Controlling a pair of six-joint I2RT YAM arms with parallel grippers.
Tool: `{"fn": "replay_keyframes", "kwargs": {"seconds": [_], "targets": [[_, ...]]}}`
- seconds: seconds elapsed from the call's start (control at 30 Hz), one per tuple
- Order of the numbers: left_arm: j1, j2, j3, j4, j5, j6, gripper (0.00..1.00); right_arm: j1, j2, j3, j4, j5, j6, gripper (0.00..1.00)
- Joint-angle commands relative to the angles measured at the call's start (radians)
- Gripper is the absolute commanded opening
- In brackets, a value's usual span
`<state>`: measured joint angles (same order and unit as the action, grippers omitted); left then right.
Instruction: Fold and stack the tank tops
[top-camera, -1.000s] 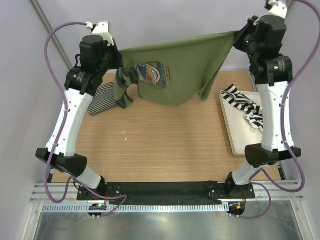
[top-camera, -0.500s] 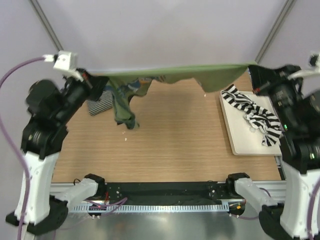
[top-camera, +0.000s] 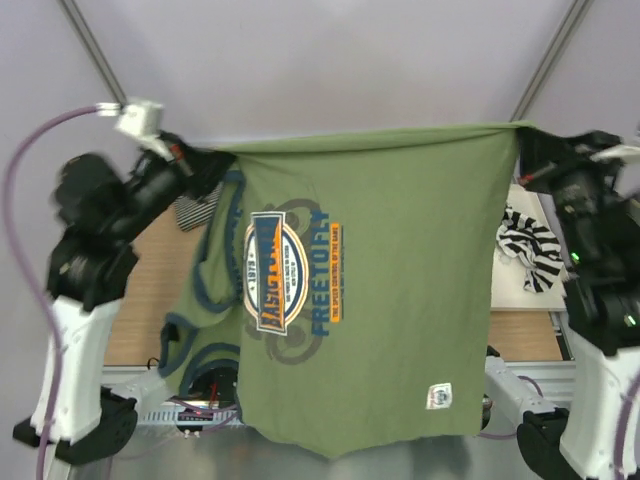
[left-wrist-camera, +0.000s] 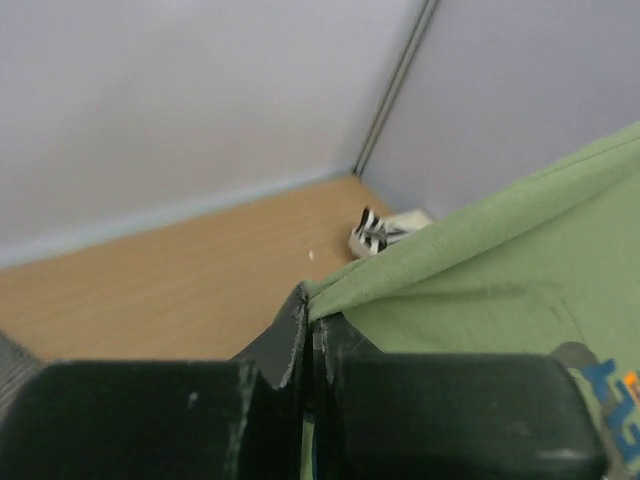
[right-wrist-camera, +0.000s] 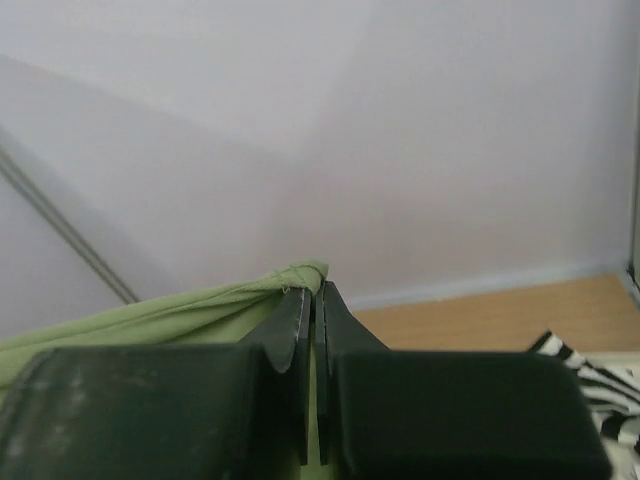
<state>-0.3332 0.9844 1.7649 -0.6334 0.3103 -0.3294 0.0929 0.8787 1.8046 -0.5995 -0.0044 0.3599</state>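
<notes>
**Flat light, soft focus up close**

Overhead: we get even, diffuse light with no hard shadows and no glare. The green top (top-camera: 380, 290) is well exposed and its print is readable. The left arm (top-camera: 100, 215) is smeared, and the right arm (top-camera: 590, 230) is slightly soft. The frame posts (top-camera: 90, 45) splay toward the top corners, which gives a wide-angle look.

Left wrist: the left gripper (left-wrist-camera: 309, 310) fills the bottom of the frame. We see it dark and out of focus, with the detail crushed. The table (left-wrist-camera: 180, 270) and the striped top (left-wrist-camera: 375, 232) far back are soft.

Right wrist: the right gripper (right-wrist-camera: 313, 300) is likewise near-black and blurred. The wall (right-wrist-camera: 400, 120) is pale with a gentle gradient, darker at left. We read the whole frame as hazy.
</notes>
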Motion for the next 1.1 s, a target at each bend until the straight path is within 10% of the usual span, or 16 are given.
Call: {"fn": "replay_keyframes", "kwargs": {"seconds": [0.0,0.27,0.67,0.73,0.77,0.8,0.83,1.07], "targets": [[0.014,0.114,-0.2,-0.02,-0.034,-0.083,0.0,-0.018,0.086,-0.196,-0.12,0.198,0.049,0.01],[0.013,0.314,-0.792,0.506,-0.106,-0.23,0.0,-0.018,0.084,-0.835,0.245,0.319,0.195,0.01],[0.02,1.019,-0.156,0.431,-0.184,-0.067,0.01,-0.033,0.799,-0.405,0.44,0.379,0.169,0.01],[0.026,1.146,0.05,0.342,-0.212,-0.063,0.22,-0.045,0.911,-0.288,0.399,0.409,0.185,0.09],[0.032,1.184,0.124,0.303,-0.227,-0.072,0.4,-0.05,0.958,-0.157,0.364,0.422,0.191,0.31],[0.034,1.217,0.196,0.203,-0.232,-0.074,0.87,-0.051,1.049,-0.093,0.269,0.438,0.198,0.62],[0.03,1.243,0.285,0.172,-0.235,-0.073,0.99,-0.053,1.071,-0.014,0.227,0.445,0.208,0.93],[0.023,0.928,-0.048,0.275,-0.436,-0.072,1.0,-0.051,0.844,-0.385,0.431,0.218,0.212,0.79]]}}
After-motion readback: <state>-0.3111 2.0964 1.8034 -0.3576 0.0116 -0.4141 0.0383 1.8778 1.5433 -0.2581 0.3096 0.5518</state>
